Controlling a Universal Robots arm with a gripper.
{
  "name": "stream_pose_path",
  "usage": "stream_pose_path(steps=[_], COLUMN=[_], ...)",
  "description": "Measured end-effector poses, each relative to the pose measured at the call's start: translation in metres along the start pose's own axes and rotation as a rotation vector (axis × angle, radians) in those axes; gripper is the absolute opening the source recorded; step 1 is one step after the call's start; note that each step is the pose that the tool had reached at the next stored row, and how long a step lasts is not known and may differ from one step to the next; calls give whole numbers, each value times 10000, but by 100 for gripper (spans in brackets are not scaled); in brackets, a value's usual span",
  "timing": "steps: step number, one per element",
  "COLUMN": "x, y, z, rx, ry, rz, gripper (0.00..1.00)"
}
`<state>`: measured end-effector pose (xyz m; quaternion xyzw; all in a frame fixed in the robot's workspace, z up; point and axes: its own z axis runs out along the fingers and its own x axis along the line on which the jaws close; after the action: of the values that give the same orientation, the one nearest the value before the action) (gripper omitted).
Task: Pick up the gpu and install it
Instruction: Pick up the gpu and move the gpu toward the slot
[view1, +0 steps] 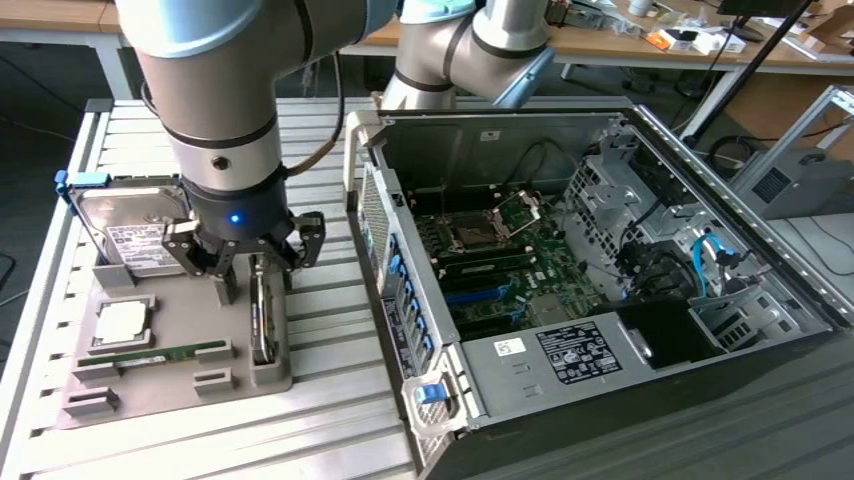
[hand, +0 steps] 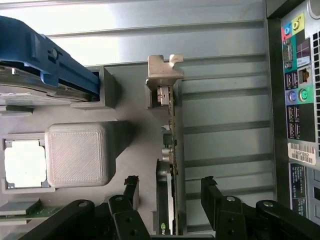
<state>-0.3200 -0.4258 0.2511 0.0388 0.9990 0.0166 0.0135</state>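
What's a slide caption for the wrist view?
Open gripper straddling the gpu, which stands on edge in the gray tray; jaws clear of it.

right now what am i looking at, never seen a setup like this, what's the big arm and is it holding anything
The big grey thing is a robot arm with a claw at its end. One picture comes from a camera off the arm. The other comes from a camera on the arm's wrist, looking past the claw. On the slatted table sits a grey tray of computer parts: a hard drive, a processor chip, a memory stick and the gpu, a graphics card standing on edge. Beside the tray lies an open computer case. The claw is open, with a finger on either side of the gpu, gripping nothing yet.
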Motion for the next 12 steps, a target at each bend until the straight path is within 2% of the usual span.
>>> stream_pose_path(steps=[6, 12], x=[2, 3], y=[12, 13], z=[58, 60], rx=[-1, 0], ry=[-1, 0], rz=[-1, 0], gripper=[62, 62])
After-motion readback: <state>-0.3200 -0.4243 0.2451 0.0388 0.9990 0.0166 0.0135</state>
